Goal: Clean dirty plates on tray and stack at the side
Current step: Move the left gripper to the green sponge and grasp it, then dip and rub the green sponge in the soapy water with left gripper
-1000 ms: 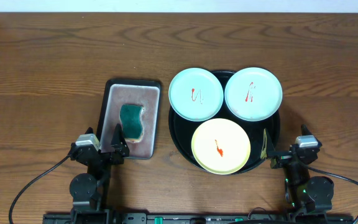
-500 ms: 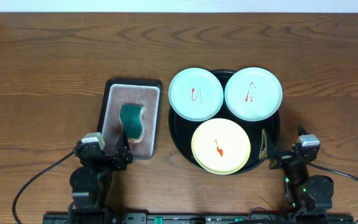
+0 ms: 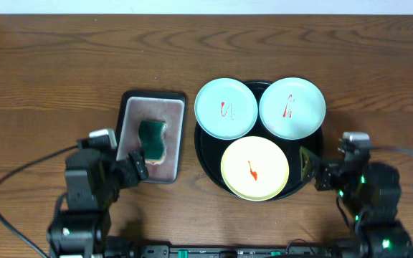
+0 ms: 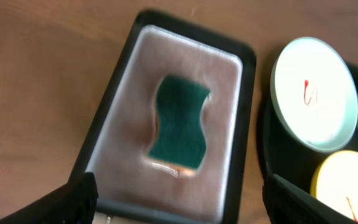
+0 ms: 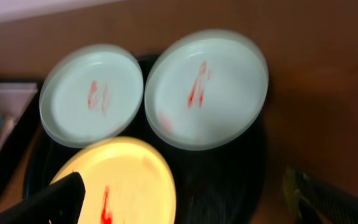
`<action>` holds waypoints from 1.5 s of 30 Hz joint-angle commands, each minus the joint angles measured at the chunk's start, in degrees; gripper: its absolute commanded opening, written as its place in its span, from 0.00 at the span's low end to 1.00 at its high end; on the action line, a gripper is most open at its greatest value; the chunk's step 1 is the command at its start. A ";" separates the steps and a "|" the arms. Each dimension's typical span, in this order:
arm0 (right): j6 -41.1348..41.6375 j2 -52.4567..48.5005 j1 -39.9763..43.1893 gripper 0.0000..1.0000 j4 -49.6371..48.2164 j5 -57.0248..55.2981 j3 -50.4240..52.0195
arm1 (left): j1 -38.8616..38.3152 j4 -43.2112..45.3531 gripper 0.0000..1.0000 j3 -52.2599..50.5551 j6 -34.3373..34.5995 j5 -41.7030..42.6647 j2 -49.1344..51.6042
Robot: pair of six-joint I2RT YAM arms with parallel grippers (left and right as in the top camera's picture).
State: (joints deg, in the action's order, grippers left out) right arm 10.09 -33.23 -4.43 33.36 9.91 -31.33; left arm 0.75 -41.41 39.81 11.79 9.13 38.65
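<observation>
A: "Where were the plates (image 3: 255, 169)?"
B: "All three sat smeared on the tray (image 3: 208, 156)! The sponge tray (image 3: 169, 115) with sponge (image 3: 152, 138) lay left of it; left end effector (image 4: 179, 202) and right end effector (image 5: 185, 186) both gaped released, empty."

Left arm (image 3: 84, 197), right arm (image 3: 371, 193) higher now.

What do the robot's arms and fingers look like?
The left arm and right arm are black, each with a grey wrist cap and a black cable. The fingers are black and tapered; one right finger has a yellow patch. Green lights dot the right arm.
</observation>
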 commanded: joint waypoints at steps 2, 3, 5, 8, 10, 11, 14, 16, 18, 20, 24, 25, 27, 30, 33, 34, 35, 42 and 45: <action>0.46 -12.00 0.04 0.99 7.93 2.49 -10.34 | 0.20 -8.70 0.85 10.75 -0.15 0.72 8.41; -0.15 -13.88 0.04 0.99 9.33 2.27 -11.80 | 0.20 -10.08 0.85 12.00 -0.15 0.72 9.77; -0.46 -17.66 0.04 0.99 10.25 2.60 -14.40 | 0.20 -11.02 0.85 12.98 -0.15 0.72 12.02; -0.50 -20.28 0.04 0.99 10.08 6.95 -15.23 | 0.20 -11.04 0.85 12.98 -0.13 0.74 14.14; -0.50 -21.35 0.04 0.99 9.70 8.52 -15.23 | 0.20 -10.95 0.85 12.96 -0.13 0.74 15.69; -0.50 -21.77 0.04 0.99 9.68 8.59 -15.23 | 0.20 -10.32 0.86 12.96 -0.15 0.74 16.41; -0.48 -22.29 0.04 0.99 9.64 8.59 -15.23 | 0.20 -4.61 0.85 12.85 -0.15 0.76 18.69; -0.50 -22.27 0.04 0.99 9.64 8.59 -15.23 | 0.17 -1.31 0.85 12.76 -0.15 0.76 20.48; -0.50 -22.27 0.04 0.99 9.57 8.57 -15.23 | 0.11 0.83 0.85 12.76 -0.66 0.76 22.69; -0.50 -22.27 0.04 0.99 9.38 8.57 -15.23 | -0.35 2.64 0.85 12.76 -1.42 0.72 25.79; -0.50 -22.27 0.04 0.99 9.05 8.57 -15.23 | -2.54 5.18 0.84 12.76 -4.37 0.24 32.30; -0.50 -22.27 0.04 0.99 9.05 8.57 -15.23 | -3.13 5.90 0.84 12.76 -4.48 -0.81 33.92; -0.50 -22.27 0.04 0.99 9.07 8.57 -15.23 | -4.50 7.52 0.84 12.76 -4.48 -3.93 37.42; -0.50 -22.27 0.04 0.99 9.07 8.55 -15.23 | -6.38 9.86 0.83 12.76 -4.50 -4.72 42.36; -0.50 -22.27 0.04 0.99 9.07 8.57 -15.23 | -7.34 10.95 0.77 12.76 -4.15 -7.96 46.62; -0.50 -22.27 0.04 0.99 9.09 8.57 -15.23 | -7.39 10.97 0.76 12.76 -3.69 -9.01 47.89; -0.50 -22.27 0.04 0.99 9.09 8.57 -15.23 | -7.37 11.10 0.75 12.76 -3.56 -9.25 48.94; -0.50 -22.27 0.04 0.99 9.05 8.57 -15.23 | -7.61 12.09 0.70 12.76 -3.58 -6.49 54.27; -0.50 -22.27 0.04 0.99 9.05 8.55 -15.23 | -7.98 12.20 0.68 12.74 -3.61 -5.40 56.17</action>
State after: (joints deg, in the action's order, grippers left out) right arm 10.04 -55.51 -4.43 42.54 18.04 -45.58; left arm -6.76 -29.45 51.53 8.54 2.81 93.10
